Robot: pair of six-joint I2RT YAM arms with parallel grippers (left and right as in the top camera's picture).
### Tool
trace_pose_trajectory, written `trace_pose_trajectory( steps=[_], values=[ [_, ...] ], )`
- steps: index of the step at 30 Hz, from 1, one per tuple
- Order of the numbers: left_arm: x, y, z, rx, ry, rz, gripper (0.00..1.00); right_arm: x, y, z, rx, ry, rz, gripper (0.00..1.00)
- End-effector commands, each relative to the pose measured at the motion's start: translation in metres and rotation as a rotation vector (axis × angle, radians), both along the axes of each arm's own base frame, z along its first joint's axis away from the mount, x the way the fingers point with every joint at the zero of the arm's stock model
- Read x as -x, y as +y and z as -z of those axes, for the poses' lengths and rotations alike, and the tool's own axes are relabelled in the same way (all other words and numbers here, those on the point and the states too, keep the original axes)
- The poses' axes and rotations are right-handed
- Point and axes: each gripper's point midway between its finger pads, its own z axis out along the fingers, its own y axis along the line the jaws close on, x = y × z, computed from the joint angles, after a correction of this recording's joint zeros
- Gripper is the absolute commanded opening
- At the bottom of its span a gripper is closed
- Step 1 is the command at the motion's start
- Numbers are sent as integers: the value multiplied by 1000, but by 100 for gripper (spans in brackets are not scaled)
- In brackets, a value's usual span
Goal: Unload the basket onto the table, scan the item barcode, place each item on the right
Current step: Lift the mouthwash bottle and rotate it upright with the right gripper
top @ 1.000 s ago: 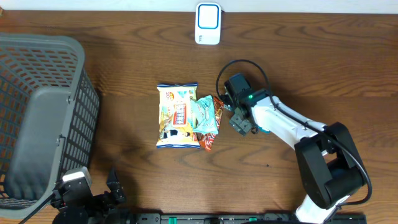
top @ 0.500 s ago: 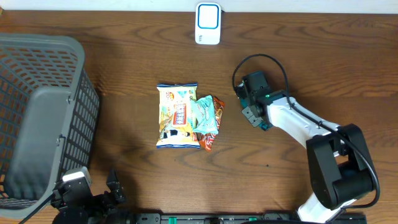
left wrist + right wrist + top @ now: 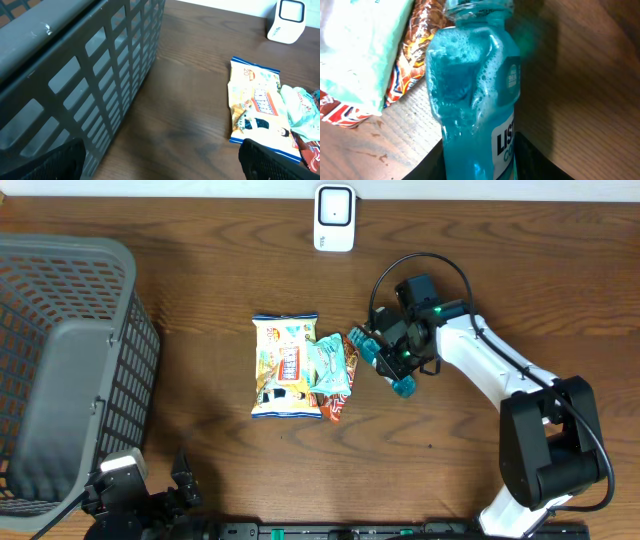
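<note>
The right gripper's (image 3: pixel 396 360) jaws grasp the bottle (image 3: pixel 470 100) around its middle. Its sloshing weight could twist it loose, or turn the barcode from the scanner (image 3: pixel 334 218). The left gripper's (image 3: pixel 160 167) jaws hang released.

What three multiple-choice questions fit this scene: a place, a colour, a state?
1. Where does the scanner stand? A) beyond the snack bags, at the table's far edge B) at the near edge C) on the snack bags
2. What colour is the liquid in the bottle? A) red B) blue C) yellow
3. The right tool is: A) open, empty B) gripping a snack bag C) gripping the bottle
Answers: A, it stands past the bags; B, foamy blue shows; C, the bottle sits in its grip.
</note>
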Motion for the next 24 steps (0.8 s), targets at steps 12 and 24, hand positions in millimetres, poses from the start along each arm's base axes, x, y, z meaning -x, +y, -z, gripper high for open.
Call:
trace_pose_trajectory(
  steps=[12, 24],
  values=[
    [0, 1, -2, 7, -8, -10, 98, -11, 8, -12, -62, 8, 65, 53],
    [0, 1, -2, 7, -8, -10, 98, -18, 21, -53, -102, 14, 79, 61]
  ],
)
